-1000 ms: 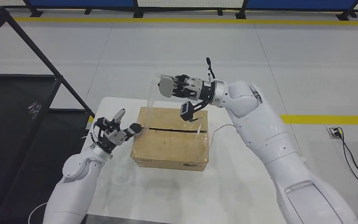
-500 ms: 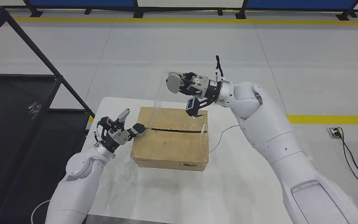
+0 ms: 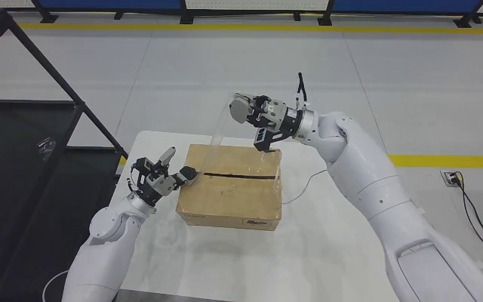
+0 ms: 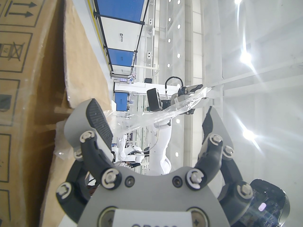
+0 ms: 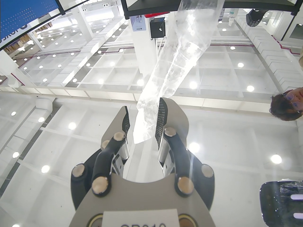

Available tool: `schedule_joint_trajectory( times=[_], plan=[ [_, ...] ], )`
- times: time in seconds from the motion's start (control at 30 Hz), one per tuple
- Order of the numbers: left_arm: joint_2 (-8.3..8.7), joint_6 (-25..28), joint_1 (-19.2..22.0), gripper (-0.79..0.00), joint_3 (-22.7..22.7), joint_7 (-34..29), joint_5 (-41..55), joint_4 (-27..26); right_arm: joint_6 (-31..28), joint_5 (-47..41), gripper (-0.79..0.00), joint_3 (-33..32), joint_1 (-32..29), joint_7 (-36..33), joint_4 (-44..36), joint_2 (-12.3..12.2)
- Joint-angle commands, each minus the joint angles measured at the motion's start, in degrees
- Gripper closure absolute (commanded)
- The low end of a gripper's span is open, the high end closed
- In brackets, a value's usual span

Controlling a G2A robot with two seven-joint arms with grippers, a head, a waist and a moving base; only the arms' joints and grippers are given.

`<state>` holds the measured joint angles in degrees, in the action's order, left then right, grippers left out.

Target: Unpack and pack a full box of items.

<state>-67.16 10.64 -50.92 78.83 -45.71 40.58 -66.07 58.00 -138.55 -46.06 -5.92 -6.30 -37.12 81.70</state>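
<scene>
- Cardboard box (image 3: 230, 189) is seen lying on the white tabletop (image 3: 317, 249), its top flaps folded shut with a dark seam running along the middle.
- A strip of clear plastic film (image 3: 219, 130) is stretched up from the box's left end to the right gripper (image 3: 240, 108), which is held in the air above the far edge of the box.
- In the right wrist view, the film (image 5: 189, 48) is seen between the right gripper's (image 5: 143, 114) ribbed fingers, which are partly open around its crumpled end.
- The left gripper (image 3: 179, 164) is held just beside the box's left end, well above the tabletop, with its fingers spread apart and nothing gripped between them.
- In the left wrist view, one finger pad (image 4: 98, 119) is seen close to the corner of the box (image 4: 35, 72), where the crinkled film (image 4: 165, 114) leaves the cardboard; whether the pad touches the box cannot be told.
- A thin white cable (image 3: 302, 181) is seen lying on the tabletop just beside the box's right end.
</scene>
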Motion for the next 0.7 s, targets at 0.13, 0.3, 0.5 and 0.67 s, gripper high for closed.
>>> schedule_joint_trajectory(
  times=[0.13,0.3,0.5,0.67],
  plan=[
    [-0.02,-0.2,-0.1,-0.785,0.0,0.1,-0.3,-0.2,0.0,2.0,-0.305,1.6,0.2,-4.7,0.9,-0.4],
    [-0.09,-0.5,-0.1,-0.785,-0.2,0.2,-0.7,-0.3,0.0,2.8,-0.32,2.9,0.3,-6.9,1.3,-0.8],
    [-0.27,-1.4,0.5,-0.785,-1.3,1.7,-2.6,-0.2,0.0,3.1,-0.339,4.3,0.2,-8.0,1.8,-1.4],
    [-0.51,-2.0,1.2,-0.785,-2.1,3.1,-3.3,-0.2,0.0,4.3,-0.345,5.1,0.0,-9.3,2.3,-1.8]
  ],
)
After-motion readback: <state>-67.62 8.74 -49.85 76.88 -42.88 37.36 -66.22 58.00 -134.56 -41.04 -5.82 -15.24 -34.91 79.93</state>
